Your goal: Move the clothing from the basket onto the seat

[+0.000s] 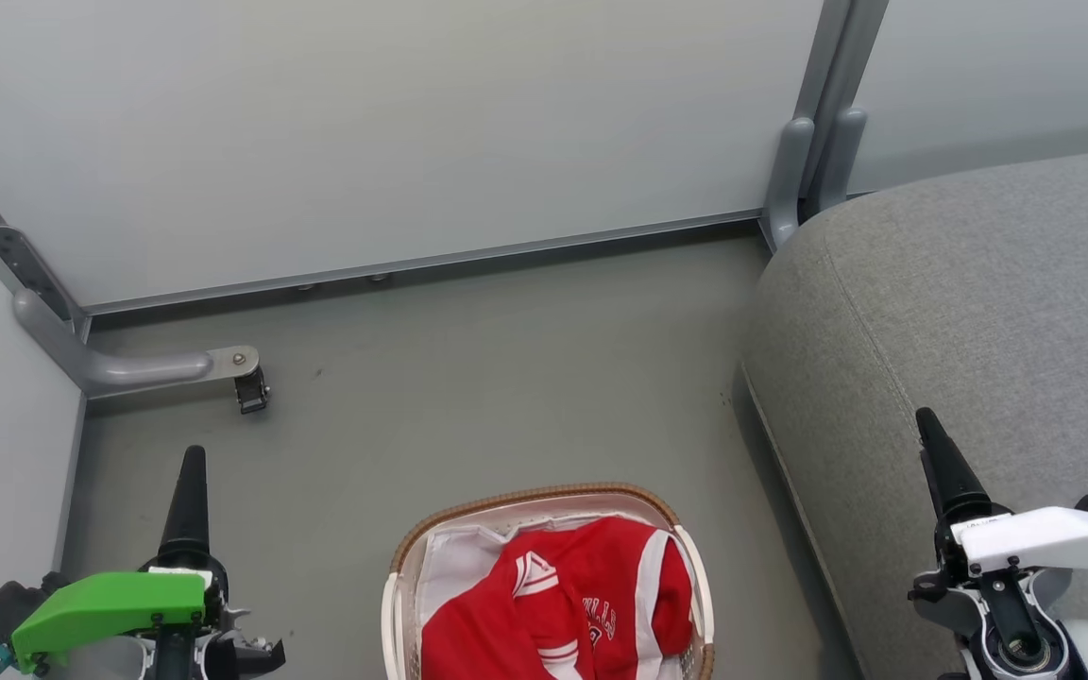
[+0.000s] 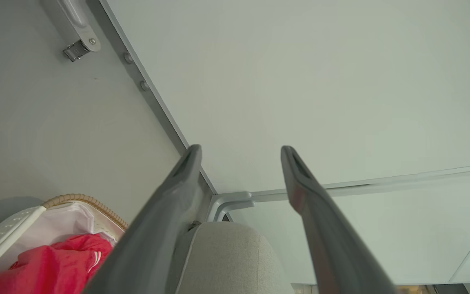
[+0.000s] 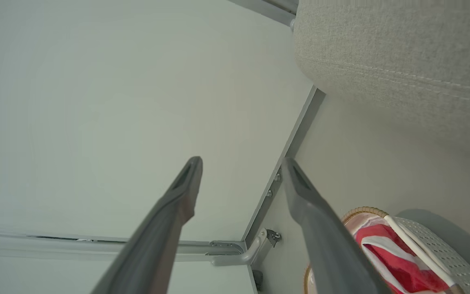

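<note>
Basket (image 1: 536, 498) sat on the floor (image 1: 468, 378) at bottom centre of the head view, its near part cut off by the frame edge. Clothing (image 1: 544, 619) lay inside it: red fabric with white stripes and trim, part of some white lettering showing, heaped toward the basket's right side. A white sheet (image 1: 454, 564) lay in the basket under and left of the red fabric. Seat (image 1: 978, 312), grey and woven with a rounded corner, stood right of the basket, near it but apart, with a strip of floor between.

Left pincer (image 2: 240, 150) was wide, fingers well apart with nothing between them. In the head view it showed at lower left under a green cover (image 1: 110, 604), over the floor left of the basket, pointing toward the wall (image 1: 412, 123). Right pincer (image 3: 241, 161) was wide too, with nothing gripped. In the head view it showed at lower right under a white cover (image 1: 1045, 540), against the seat's near part. Neither pincer touched the basket or clothing.

Left wrist view had the basket rim and red fabric at lower left and the seat's corner low between the fingers. Right wrist view had the basket and striped fabric at lower right and the seat's stitched seam at upper right. A grey metal bracket (image 1: 128, 366) stuck out onto the floor from the left wall corner.
</note>
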